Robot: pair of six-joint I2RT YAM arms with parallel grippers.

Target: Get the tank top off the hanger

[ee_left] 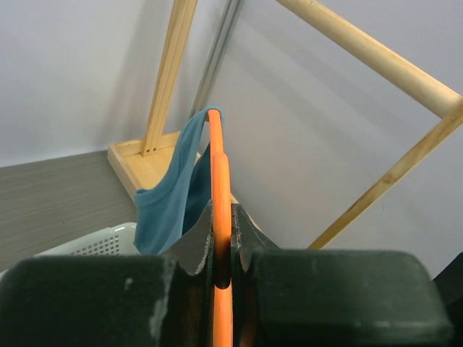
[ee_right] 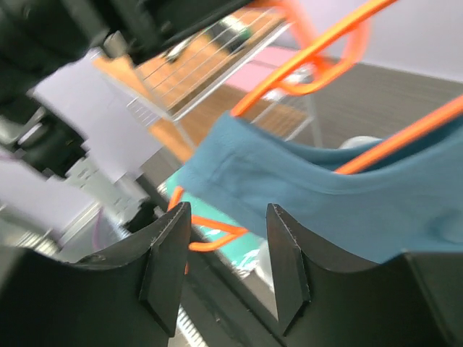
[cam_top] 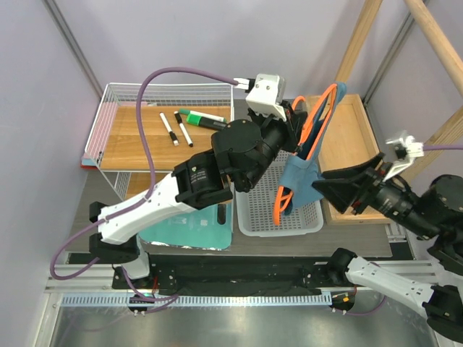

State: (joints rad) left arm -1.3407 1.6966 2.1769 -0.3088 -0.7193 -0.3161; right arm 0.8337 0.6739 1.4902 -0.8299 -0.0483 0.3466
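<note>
Risk: right pincer (ee_right: 228,231), jaws apart w/ nothing between, could nip the hanger (ee_left: 219,181) wire along w/ cloth. A hard tug might also twist the hanger in the left pincer (ee_left: 221,249), which is clenched on its orange bar. Tank top (ee_right: 340,202) hangs on the hanger above the white basket (cam_top: 255,213), hem just beyond the right fingertips.

Right wrist view: the thin orange plastic hanger (ee_right: 304,63) and teal-blue fabric tank top (ee_right: 347,210) were blurred and cropped at the frame edge.
</note>
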